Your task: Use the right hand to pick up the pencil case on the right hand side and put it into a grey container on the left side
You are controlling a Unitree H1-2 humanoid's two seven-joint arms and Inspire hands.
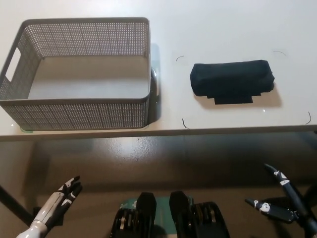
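A pale, off-white surface (163, 29) is filling the upper half of the view, its front edge running straight across. Soft light is falling on it from above, casting faint shadows. Thin dark curved marks (184, 124) are showing at spots on it. Below the edge, a brownish floor (148, 163) is lying in dimmer light.

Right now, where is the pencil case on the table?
In the head view, the black pencil case lies on the right part of the white table, to the right of the empty grey container and apart from it.
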